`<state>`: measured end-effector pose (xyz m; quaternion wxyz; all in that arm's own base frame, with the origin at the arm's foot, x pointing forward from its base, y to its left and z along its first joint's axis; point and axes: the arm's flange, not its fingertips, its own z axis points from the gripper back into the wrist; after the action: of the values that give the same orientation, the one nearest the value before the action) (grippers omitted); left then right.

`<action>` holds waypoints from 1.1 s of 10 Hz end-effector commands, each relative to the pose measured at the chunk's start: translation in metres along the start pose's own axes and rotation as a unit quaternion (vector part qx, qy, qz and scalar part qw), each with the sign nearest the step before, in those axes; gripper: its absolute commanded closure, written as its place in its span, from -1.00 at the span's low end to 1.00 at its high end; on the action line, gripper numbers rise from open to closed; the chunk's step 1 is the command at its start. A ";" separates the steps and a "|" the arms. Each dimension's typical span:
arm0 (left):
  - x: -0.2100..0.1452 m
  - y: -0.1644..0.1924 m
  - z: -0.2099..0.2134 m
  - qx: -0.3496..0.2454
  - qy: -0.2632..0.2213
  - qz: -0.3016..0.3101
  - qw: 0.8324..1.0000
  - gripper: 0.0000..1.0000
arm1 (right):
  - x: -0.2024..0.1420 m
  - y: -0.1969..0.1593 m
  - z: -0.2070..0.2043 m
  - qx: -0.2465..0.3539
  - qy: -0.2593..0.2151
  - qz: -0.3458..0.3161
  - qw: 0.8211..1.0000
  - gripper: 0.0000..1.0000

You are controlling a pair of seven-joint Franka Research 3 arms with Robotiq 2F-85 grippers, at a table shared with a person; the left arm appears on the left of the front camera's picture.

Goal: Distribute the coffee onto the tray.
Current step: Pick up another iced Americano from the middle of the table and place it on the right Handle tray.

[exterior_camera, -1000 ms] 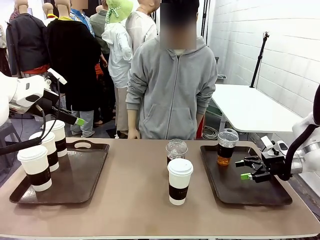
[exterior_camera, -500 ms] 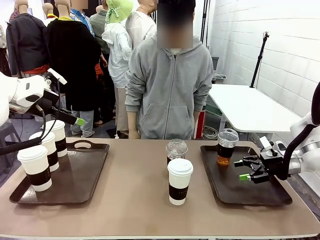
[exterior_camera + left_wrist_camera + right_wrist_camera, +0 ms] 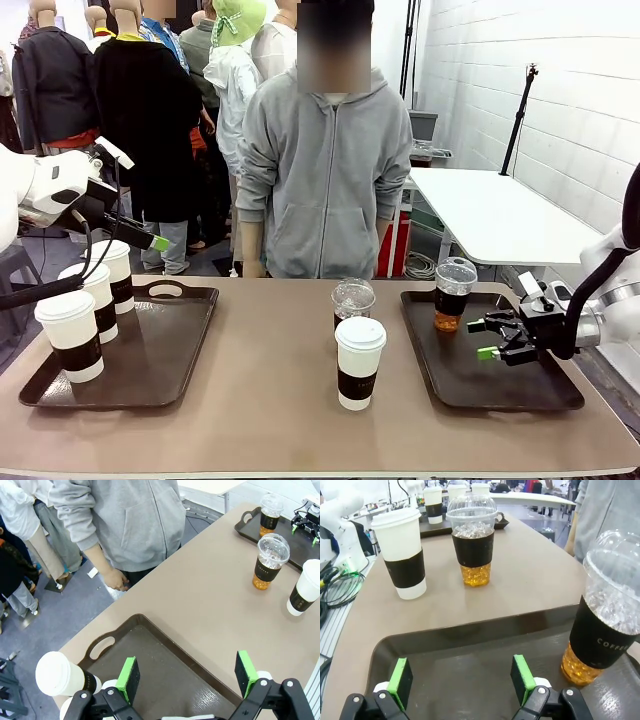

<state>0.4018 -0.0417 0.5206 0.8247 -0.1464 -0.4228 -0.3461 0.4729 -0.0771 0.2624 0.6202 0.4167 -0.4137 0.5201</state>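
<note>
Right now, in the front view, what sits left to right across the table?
Left tray → mid-table paper cup → dome cup on the right tray → right end effector.

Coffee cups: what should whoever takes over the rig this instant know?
Left gripper: open, empty, above the left tray.
Right gripper: open, empty, over the right tray.
Done: three paper cups on the left tray; one clear cup on the right tray.
To do: a fourth paper cup and a second clear cup stand on the table between the trays.
</note>
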 end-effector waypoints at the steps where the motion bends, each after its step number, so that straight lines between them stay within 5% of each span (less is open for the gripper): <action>1: -0.002 0.002 -0.001 -0.003 -0.001 0.004 1.000 -1.00 | 0.012 0.001 -0.016 -0.003 -0.013 -0.009 1.000 -1.00; 11: -0.002 0.002 -0.001 -0.003 -0.001 0.004 1.000 -1.00 | 0.028 -0.010 -0.044 -0.004 -0.017 0.004 1.000 -1.00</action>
<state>0.4018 -0.0417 0.5206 0.8247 -0.1464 -0.4228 -0.3461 0.4905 -0.0272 0.2749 0.6143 0.4204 -0.4273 0.5132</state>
